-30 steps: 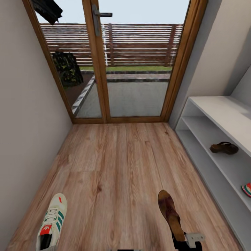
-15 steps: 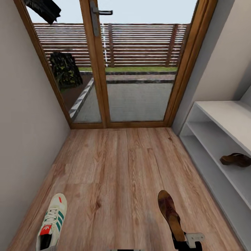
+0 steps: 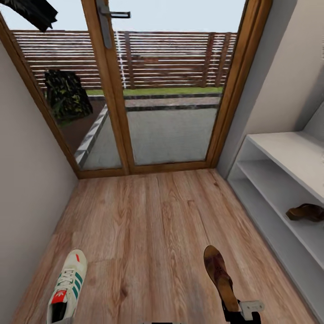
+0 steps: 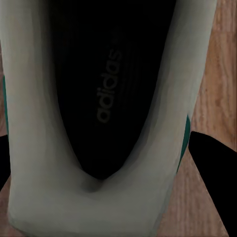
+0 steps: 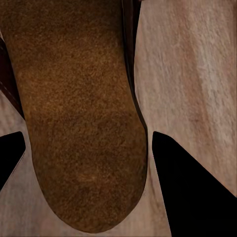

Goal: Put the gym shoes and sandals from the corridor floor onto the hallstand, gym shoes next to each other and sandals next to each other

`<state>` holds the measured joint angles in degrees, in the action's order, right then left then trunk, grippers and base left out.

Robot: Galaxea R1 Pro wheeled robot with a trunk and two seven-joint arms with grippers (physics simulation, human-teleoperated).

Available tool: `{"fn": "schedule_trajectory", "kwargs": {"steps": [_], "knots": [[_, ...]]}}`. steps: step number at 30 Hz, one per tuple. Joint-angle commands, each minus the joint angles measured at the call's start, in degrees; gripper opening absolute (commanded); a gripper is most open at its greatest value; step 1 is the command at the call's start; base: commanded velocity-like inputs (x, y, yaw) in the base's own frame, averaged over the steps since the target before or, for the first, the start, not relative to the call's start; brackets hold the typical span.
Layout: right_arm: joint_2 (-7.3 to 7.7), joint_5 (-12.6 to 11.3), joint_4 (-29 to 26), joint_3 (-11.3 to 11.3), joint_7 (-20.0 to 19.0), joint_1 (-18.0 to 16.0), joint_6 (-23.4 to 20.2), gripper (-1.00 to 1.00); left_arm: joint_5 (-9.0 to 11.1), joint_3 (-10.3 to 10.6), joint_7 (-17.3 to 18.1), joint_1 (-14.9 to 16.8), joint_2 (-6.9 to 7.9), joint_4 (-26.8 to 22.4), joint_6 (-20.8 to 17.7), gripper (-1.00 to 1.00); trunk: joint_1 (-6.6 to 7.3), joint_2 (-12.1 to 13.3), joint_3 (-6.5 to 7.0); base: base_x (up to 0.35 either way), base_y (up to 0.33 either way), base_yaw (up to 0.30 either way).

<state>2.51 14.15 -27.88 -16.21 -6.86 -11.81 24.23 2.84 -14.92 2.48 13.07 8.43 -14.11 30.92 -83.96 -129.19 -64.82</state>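
Observation:
A cream-white gym shoe (image 3: 66, 288) with green stripes hangs low at the left of the head view, above the corridor floor (image 3: 153, 225). My left gripper (image 4: 106, 197) is shut on its heel, with dark fingers (image 4: 212, 173) on either side. A brown sandal (image 3: 219, 274) hangs at the lower right, and my right gripper (image 5: 94, 187) is shut on its heel end; part of that gripper (image 3: 245, 310) shows under it. The pale-grey hallstand (image 3: 288, 153) runs along the right wall. A second sandal (image 3: 307, 211) lies on its middle shelf.
A glazed wood-framed door (image 3: 166, 90) closes the corridor end, with a fence and paving outside. A plain wall (image 3: 27, 180) bounds the left side. Open wood floor lies between me and the door.
The whole view has shifted: door and wall slid left, the rack's sandal moved toward the right edge. The held gym shoe and sandal keep their places in the picture.

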Motion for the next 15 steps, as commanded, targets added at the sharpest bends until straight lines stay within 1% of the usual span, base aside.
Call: {"fn": "schedule_trajectory", "kwargs": {"steps": [1, 7, 11, 15], "knots": [[-0.05, 0.3, 0.0, -0.5, -0.5, -0.1, 0.2, -1.0, 0.3, -0.1, 0.2, 0.0, 0.0, 0.1, 0.1, -1.0, -0.02, 0.0, -0.01, 0.312, 0.154, -0.239], [-0.05, 0.3, 0.0, -0.5, -0.5, -0.1, 0.2, -1.0, 0.3, 0.0, 0.2, 0.0, 0.0, 0.1, 0.1, -1.0, -0.02, 0.0, 0.19, 0.312, 0.154, -0.24], [-0.05, 0.3, 0.0, -0.5, -0.5, -0.1, 0.2, -1.0, 0.2, 0.0, 0.2, 0.0, 0.0, 0.1, 0.1, -1.0, -0.02, 0.0, 0.33, 0.279, 0.205, -0.24], [-0.05, 0.3, 0.0, -0.5, -0.5, -0.1, 0.2, -1.0, 0.2, 0.0, 0.2, 0.0, 0.0, 0.1, 0.1, -1.0, -0.02, 0.0, 0.46, 0.282, 0.152, -0.24]]}}
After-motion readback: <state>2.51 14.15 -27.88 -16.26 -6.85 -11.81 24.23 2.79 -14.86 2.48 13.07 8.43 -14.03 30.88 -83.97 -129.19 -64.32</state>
